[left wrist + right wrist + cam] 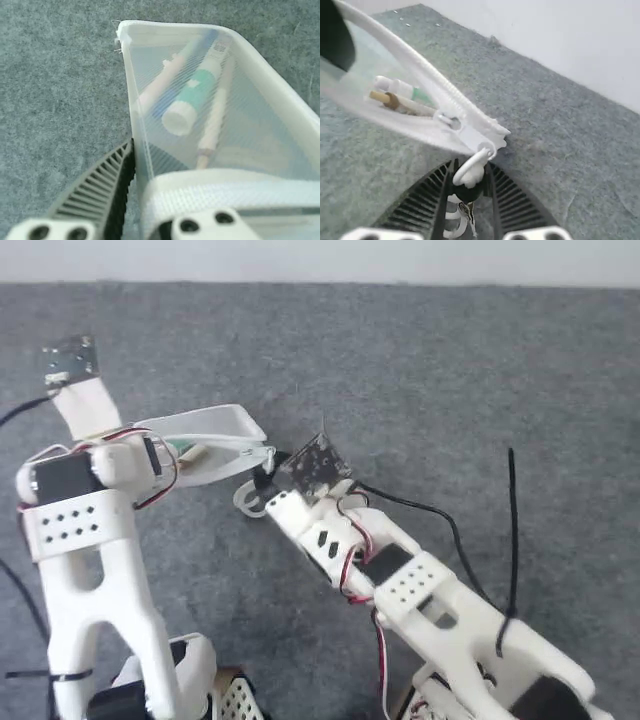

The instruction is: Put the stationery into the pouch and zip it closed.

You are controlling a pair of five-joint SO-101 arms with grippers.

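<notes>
Pouch (pixel 215 430), long axis running from left gripper (pixel 145 175) to right gripper (pixel 470 180), slider end toward the latter. Translucent white mesh with a white zip; pens (pixel 165 77) and a green-banded tube (pixel 192 97) lie lengthwise inside. Left gripper clamps one end of the pouch; right gripper is closed on the pull loop (pixel 465 172) at the other end, over the grey table (pixel 450 370)

Stationery (pixel 192 100) lies in the pouch (pixel 270 75) my left claw (pixel 142 175) pinches; the zipper pull (pixel 470 167) sits inside my right claw (pixel 470 187).
</notes>
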